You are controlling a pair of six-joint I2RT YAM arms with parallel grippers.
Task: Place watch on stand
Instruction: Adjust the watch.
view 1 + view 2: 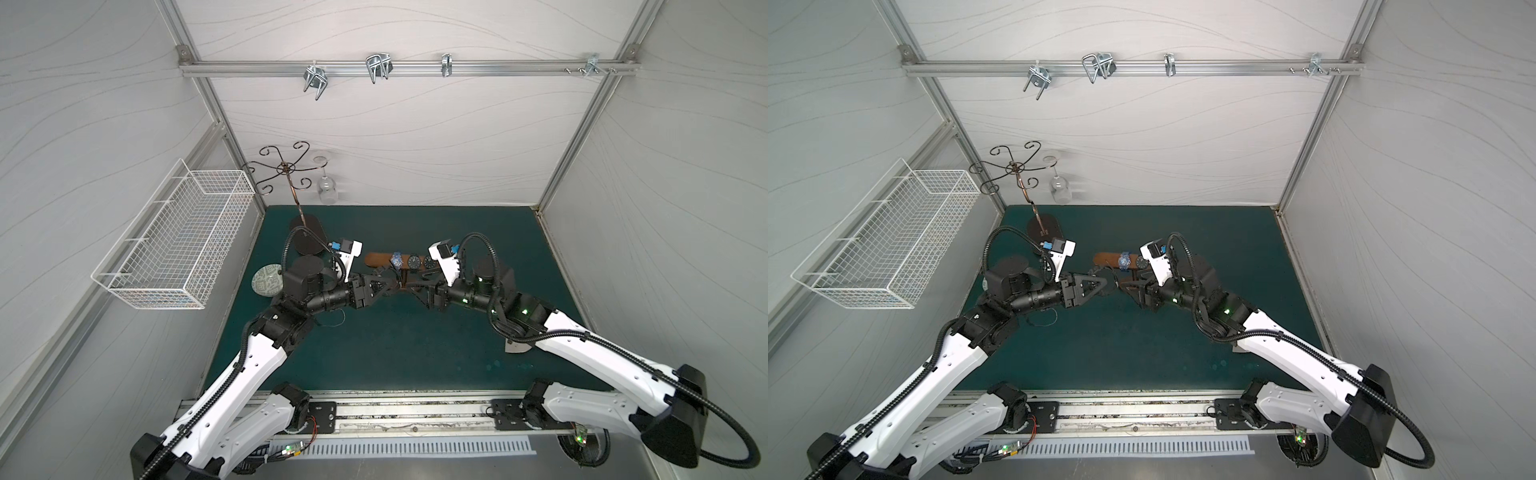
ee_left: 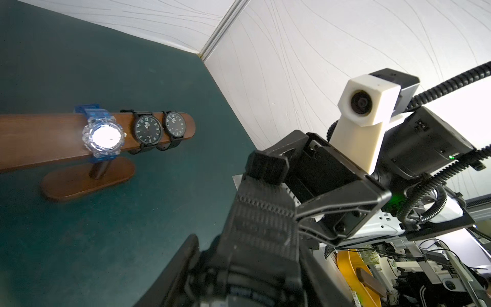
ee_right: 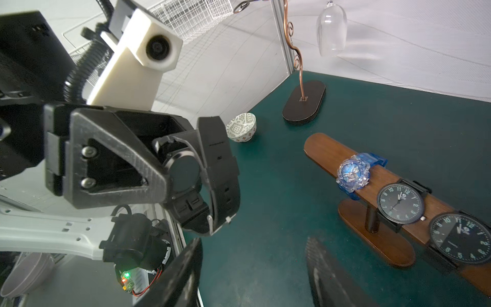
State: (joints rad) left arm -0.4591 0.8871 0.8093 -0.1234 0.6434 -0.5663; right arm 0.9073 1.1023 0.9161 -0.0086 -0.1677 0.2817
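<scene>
The left gripper (image 3: 180, 171) pinches the black watch (image 3: 221, 164) by its round case. Just beside it, the right gripper (image 3: 252, 252) is spread apart and empty. Farther off, the stand (image 3: 325, 152) has one bare end. The floppy strap could snag there and tip the stand.

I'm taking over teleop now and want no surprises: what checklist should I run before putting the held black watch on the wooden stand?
1. Left gripper clamped on black watch: ok.
2. Strap loop buckled: cannot tell.
3. Stand upright: ok.
4. Crossbar end beside blue watch bare: ok.
5. Right gripper open, empty: ok.
</scene>
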